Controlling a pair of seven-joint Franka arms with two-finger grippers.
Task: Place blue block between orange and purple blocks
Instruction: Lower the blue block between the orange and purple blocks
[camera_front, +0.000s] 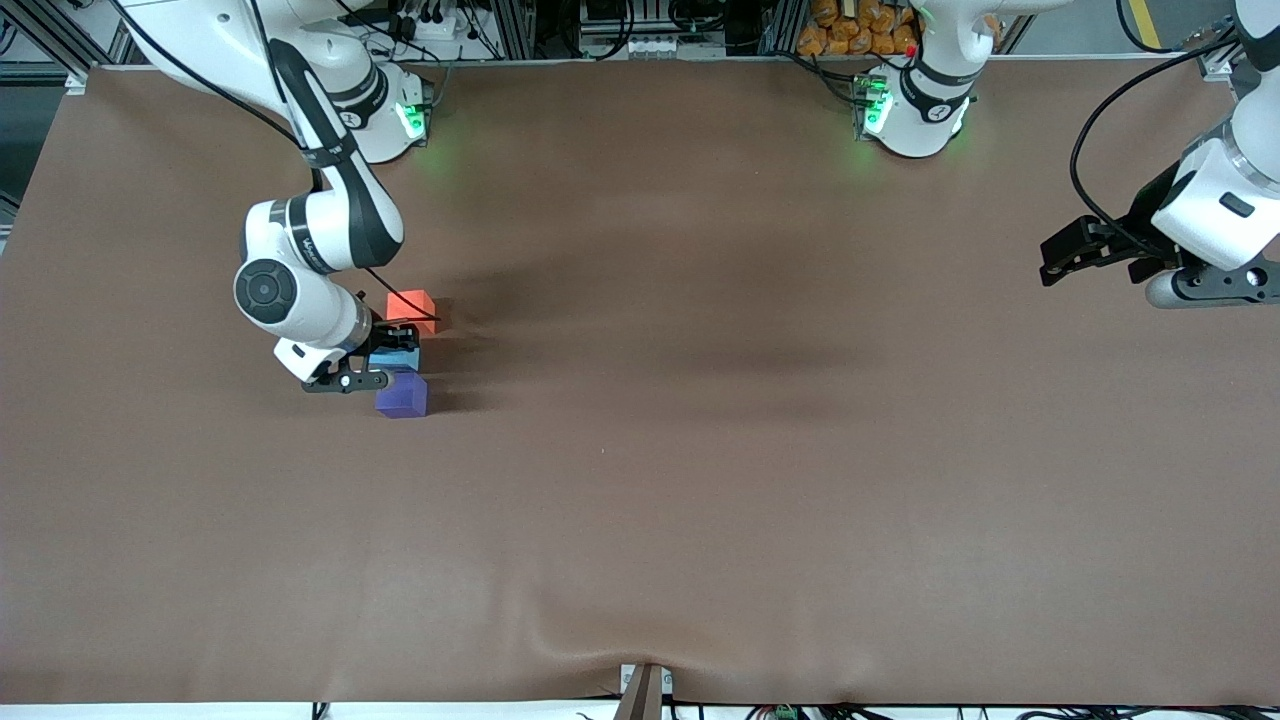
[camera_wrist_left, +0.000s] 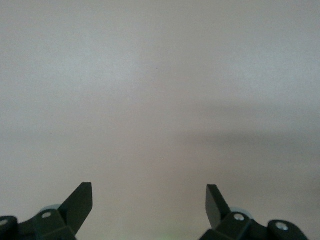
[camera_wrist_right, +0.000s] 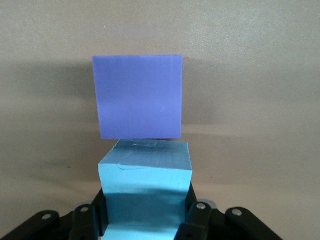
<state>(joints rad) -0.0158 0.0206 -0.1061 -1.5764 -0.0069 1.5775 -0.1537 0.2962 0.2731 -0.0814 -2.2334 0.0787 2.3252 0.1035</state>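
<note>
Toward the right arm's end of the counter (camera_front: 700, 450) the three cubes form a short line: the orange block (camera_front: 411, 306) farthest from the front camera, the purple block (camera_front: 402, 396) nearest, and the blue block (camera_front: 398, 357) in the gap between them. That is the slot the task asks for, so the placing looks nearly done. The right gripper (camera_front: 385, 362) is low over that gap, clenched on the blue block; the right wrist view shows its fingers (camera_wrist_right: 196, 220) pressed to the cube's sides, the purple block just beside it, perhaps touching. The block seems to be still held above the counter, though the front view is too crowded to be sure. The left gripper (camera_front: 1075, 252) waits over bare counter at the left arm's end, jaws spread wide, holding nothing.
</note>
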